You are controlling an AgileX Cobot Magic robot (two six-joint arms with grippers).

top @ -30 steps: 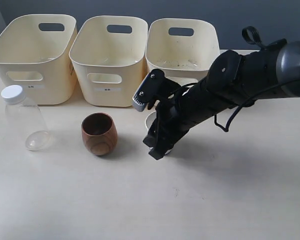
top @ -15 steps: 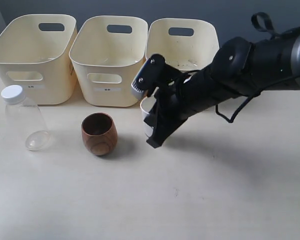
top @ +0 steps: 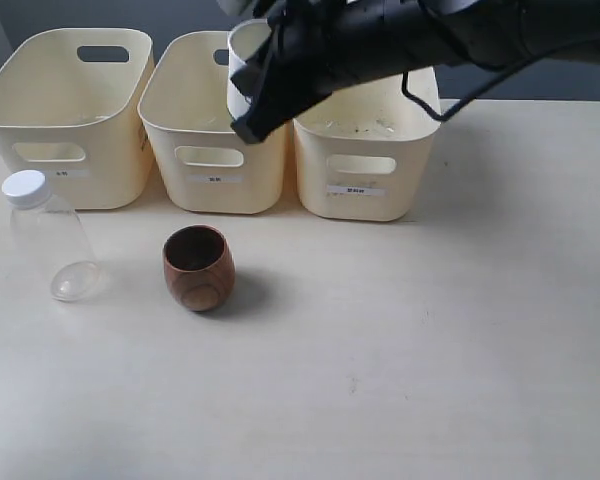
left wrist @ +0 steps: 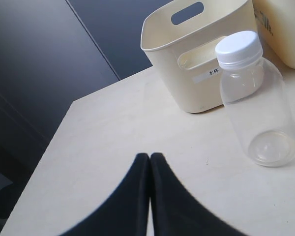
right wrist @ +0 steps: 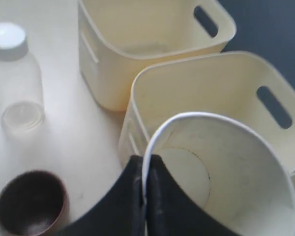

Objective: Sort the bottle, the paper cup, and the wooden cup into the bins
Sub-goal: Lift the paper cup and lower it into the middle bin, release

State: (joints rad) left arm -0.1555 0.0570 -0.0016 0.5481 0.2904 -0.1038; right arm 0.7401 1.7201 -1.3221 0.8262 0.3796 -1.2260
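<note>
The right gripper (right wrist: 143,196) has its jaws pinched on the rim of the paper cup (right wrist: 221,177), one dark finger inside the wall and one outside. In the exterior view that gripper (top: 252,95) holds the cup (top: 242,60) lifted clear of the counter (top: 400,360), above the middle bin (top: 215,130) and near the edge it shares with the right bin (top: 365,150). The wrist view looks straight down into the cup's open mouth, with the middle bin (right wrist: 201,93) directly beneath it (the cup is tilted, so its round bottom shows inside).

The left gripper (left wrist: 149,162) has its jaws pressed together on nothing, their dark tips meeting in a thin seam over bare counter. Just beyond them stands the bottle (left wrist: 255,98), upright, white cap on, close in front of the left bin (left wrist: 196,54).

Further out in the exterior view, the bottle (top: 48,240) stands at the left of the counter just before the left bin (top: 65,115). The wooden cup (top: 198,267) sits upright to its right, apart from it, in front of the middle bin. All three bins stand in a row at the back, side by side.
</note>
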